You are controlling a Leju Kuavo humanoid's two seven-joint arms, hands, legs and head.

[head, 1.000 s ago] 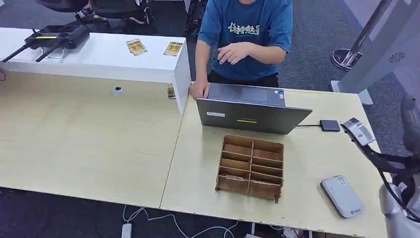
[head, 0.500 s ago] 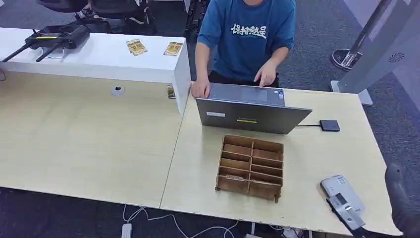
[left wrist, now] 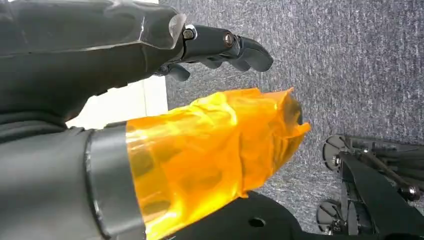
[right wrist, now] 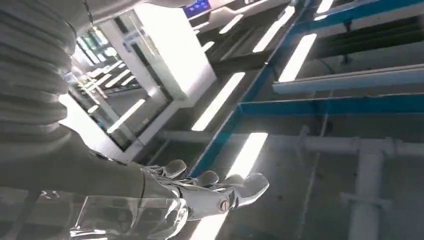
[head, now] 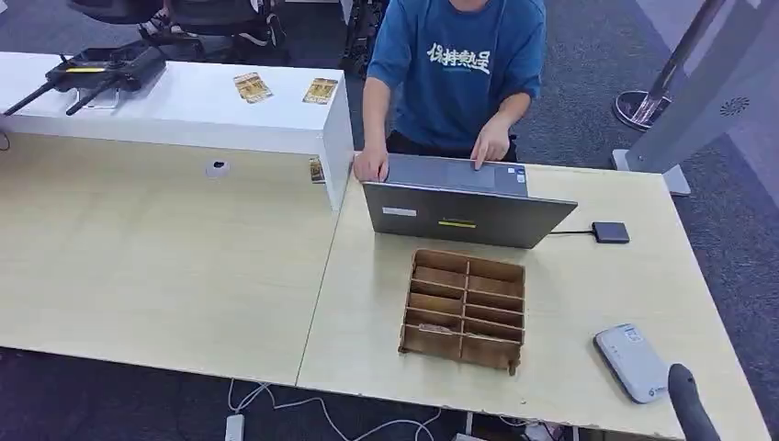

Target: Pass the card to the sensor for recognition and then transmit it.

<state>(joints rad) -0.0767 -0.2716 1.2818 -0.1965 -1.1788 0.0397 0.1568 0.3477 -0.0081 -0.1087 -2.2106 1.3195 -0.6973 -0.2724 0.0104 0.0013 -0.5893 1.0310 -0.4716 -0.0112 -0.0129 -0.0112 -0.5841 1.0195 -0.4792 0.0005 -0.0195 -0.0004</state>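
Two yellow cards lie on the white shelf at the back left, and a third small card leans at its end. The white sensor lies near the table's front right corner. A dark tip of my right arm pokes up just beside it, at the table edge. My right hand points up at the ceiling with fingers stretched and nothing in them. My left hand hangs over grey carpet, fingers apart and empty, its thumb wrapped in orange tape.
A person in a blue shirt types on a grey laptop at the table's far side. A wooden compartment box stands in front of it. A small dark adapter lies to the right. A black device rests on the shelf.
My right arm has dropped from beside the table's right edge to below its front right corner. The person's raised hand has come down onto the laptop.
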